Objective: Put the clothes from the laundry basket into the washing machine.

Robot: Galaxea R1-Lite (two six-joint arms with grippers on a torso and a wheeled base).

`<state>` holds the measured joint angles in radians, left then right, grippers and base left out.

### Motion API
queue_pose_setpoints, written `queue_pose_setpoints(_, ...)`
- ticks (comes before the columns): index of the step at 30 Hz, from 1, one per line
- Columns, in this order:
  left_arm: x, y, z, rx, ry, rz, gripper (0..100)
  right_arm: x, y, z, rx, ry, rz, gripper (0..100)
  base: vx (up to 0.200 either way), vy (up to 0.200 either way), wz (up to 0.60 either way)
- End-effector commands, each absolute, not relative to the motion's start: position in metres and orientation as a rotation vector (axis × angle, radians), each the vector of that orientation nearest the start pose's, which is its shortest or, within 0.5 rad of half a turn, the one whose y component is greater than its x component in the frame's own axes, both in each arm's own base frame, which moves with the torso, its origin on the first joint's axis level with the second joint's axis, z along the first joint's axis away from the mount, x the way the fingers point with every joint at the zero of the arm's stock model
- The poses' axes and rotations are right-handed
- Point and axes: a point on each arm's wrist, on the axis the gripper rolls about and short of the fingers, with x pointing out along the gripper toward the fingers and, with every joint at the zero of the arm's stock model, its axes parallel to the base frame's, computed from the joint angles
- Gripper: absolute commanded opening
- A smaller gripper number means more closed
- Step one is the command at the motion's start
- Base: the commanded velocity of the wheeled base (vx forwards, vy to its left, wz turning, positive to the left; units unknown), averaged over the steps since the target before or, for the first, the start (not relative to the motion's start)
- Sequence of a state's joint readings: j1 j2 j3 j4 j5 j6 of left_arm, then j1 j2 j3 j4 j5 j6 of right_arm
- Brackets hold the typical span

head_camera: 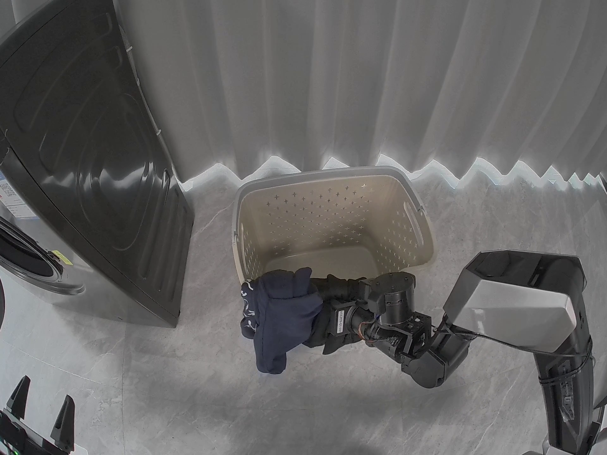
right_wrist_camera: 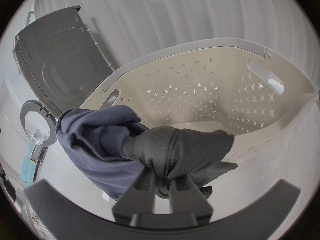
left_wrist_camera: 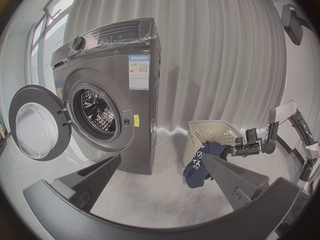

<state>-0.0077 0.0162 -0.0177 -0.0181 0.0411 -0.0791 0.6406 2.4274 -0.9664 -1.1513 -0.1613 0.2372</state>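
Head view: right gripper (right_wrist_camera: 162, 183) clamped tight on dark clothes (head_camera: 278, 314), lower centre, over laundry basket (head_camera: 329, 175) near rim. Washing machine (head_camera: 95, 178) lies far left; left gripper (head_camera: 41, 406), lower-left corner, gapes empty, nearer it.

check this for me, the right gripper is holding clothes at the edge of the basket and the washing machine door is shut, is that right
No, the washing machine door is open, swung wide, as the left wrist view shows. The rest holds: the right gripper is shut on the clothes at the edge of the basket.
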Motion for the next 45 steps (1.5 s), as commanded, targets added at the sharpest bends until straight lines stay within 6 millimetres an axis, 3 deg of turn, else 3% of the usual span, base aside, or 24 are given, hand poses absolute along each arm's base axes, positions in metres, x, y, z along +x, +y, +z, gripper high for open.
queue_pose_setpoints(1,-0.023,0.001,0.078,-0.080,-0.023,0.034,100,0.331,0.255,0.002,0.114,0.326,0.474,0,0.000,0.000,0.00)
queue_pose_setpoints(7,-0.023,0.001,0.078,-0.082,-0.023,0.034,100,0.317,0.257,0.005,0.108,0.333,0.499,0,0.000,0.000,0.00)
queue_pose_setpoints(12,-0.023,0.001,0.078,-0.082,-0.023,0.034,100,0.292,0.250,0.028,0.115,0.329,0.526,0,0.000,0.000,0.00)
queue_pose_setpoints(20,-0.023,0.001,0.078,-0.082,-0.023,0.034,100,0.272,0.237,0.035,0.116,0.321,0.527,0,0.000,0.000,0.00)
queue_pose_setpoints(24,-0.023,0.001,0.078,-0.082,-0.023,0.034,100,0.259,0.216,0.066,0.141,0.272,0.515,0,0.000,0.000,0.00)
queue_pose_setpoints(25,-0.023,0.001,0.078,-0.082,-0.023,0.034,100,0.259,0.216,0.066,0.141,0.272,0.515,0,0.000,0.000,0.00)
queue_pose_setpoints(26,-0.023,0.001,0.078,-0.082,-0.023,0.034,100,0.249,0.206,0.091,0.164,0.221,0.516,0,0.000,0.000,0.00)
queue_pose_setpoints(31,-0.023,0.001,0.078,-0.082,-0.023,0.034,100,0.207,0.178,0.152,0.222,0.079,0.565,0,0.000,0.000,0.00)
queue_pose_setpoints(36,-0.023,0.001,0.078,-0.080,-0.023,0.036,100,0.176,0.151,0.177,0.217,-0.010,0.626,0,0.000,0.000,0.00)
queue_pose_setpoints(45,-0.023,0.001,0.078,-0.079,-0.024,0.034,100,0.164,0.139,0.195,0.182,-0.117,0.641,0,-0.044,0.000,0.00)
